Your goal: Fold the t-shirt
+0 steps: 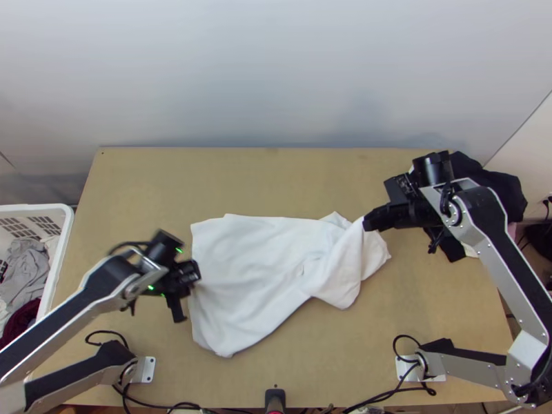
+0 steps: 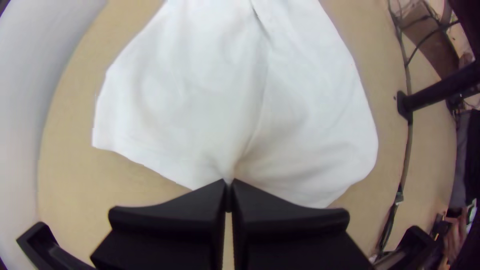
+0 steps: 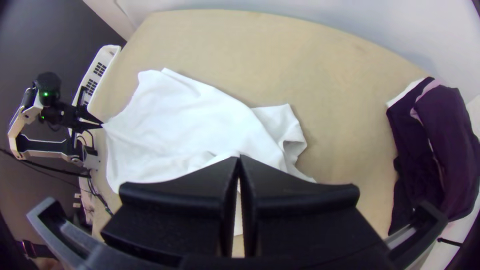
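The white t-shirt (image 1: 255, 269) lies across the middle of the table, fairly flat on its left part and bunched with folds at its right end. At its left edge, my left gripper (image 1: 191, 293) is shut on the cloth; in the left wrist view, the shirt (image 2: 240, 90) gathers into creases at the tips of the left gripper (image 2: 228, 187). My right gripper (image 1: 366, 223) holds the upper right part, raised well off the table. In the right wrist view, the right gripper (image 3: 239, 162) is shut on the shirt (image 3: 185, 125), which drapes around its fingertips.
A white basket (image 1: 62, 255) with clothes stands beyond the table's left edge. Dark folded clothes (image 1: 497, 186) lie at the right back corner, behind the right arm. Cables run along the table's near edge (image 1: 234, 399). Bare wood lies behind the shirt.
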Robot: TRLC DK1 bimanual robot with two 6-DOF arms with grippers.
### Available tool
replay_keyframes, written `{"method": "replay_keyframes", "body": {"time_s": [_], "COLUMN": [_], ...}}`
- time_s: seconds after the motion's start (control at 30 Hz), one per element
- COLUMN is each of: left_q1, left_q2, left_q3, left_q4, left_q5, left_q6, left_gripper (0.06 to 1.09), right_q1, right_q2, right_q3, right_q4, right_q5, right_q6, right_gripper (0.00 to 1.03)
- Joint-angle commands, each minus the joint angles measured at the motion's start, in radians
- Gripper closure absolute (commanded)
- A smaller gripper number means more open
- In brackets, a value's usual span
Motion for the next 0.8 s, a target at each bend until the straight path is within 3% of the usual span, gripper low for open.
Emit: {"method": "replay_keyframes", "body": {"time_s": [0.0, 0.1, 0.2, 0.3, 0.43, 0.77], "left_q1": [0.248, 0.375, 0.54, 0.695, 0.86, 0.909], "left_q2": [-0.069, -0.101, -0.135, -0.142, -0.162, -0.211], "left_q3": [0.175, 0.222, 0.265, 0.343, 0.445, 0.616], "left_q4": [-0.065, -0.073, -0.033, -0.03, 0.005, 0.071], "left_q5": [0.063, 0.083, 0.12, 0.204, 0.241, 0.286], "left_q6": [0.018, 0.053, 0.062, 0.002, -0.111, -0.271], "left_gripper": [1.05, 1.05, 1.05, 1.05, 1.05, 1.05], "right_q1": [-0.046, -0.069, -0.101, -0.103, -0.126, -0.202], "right_q2": [-0.006, -0.012, -0.038, -0.056, -0.11, -0.3], "right_q3": [0.093, 0.134, 0.175, 0.22, 0.244, 0.266], "right_q4": [-0.018, 0.0, 0.077, 0.117, 0.117, 0.117], "right_q5": [-0.003, -0.011, -0.012, -0.017, -0.023, -0.049], "right_q6": [0.008, 0.028, 0.107, 0.146, 0.171, 0.22], "right_gripper": [1.0, 1.0, 1.0, 1.0, 1.0, 1.0]}}
